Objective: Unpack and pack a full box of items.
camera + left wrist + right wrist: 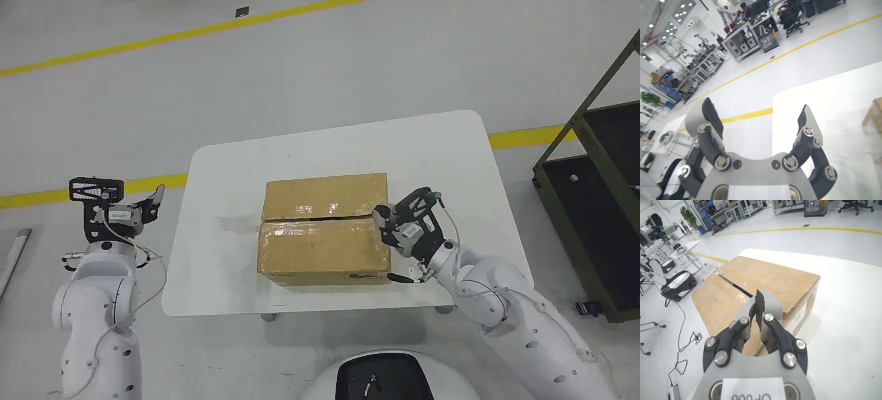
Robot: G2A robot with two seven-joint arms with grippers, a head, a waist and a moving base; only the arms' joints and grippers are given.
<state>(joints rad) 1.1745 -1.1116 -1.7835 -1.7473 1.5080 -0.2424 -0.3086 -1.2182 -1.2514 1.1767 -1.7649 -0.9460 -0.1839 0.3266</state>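
Fingers of the right gripper are clenched pad to pad with nothing between them, and they hang over the right end of the box, close above the seam where its two top flaps meet; whether the tips touch the cardboard I cannot tell. That box sits about mid-worktop, a little nearer the front edge than the far one, with bare surface on every side. Both flaps lie flat, with a dark slit showing along the seam and glossy tape on the cardboard around it, so the seal looks at least partly parted, though I cannot say it is cut all the way. Beyond the left edge, over the floor and well apart from the box, the left gripper hangs with its fingers released and spread wide, holding nothing. By my reading the job is at its very start: no item lies out on the worktop, the flaps have yet to be lifted, and all the unpacking, repacking and closing is left to do
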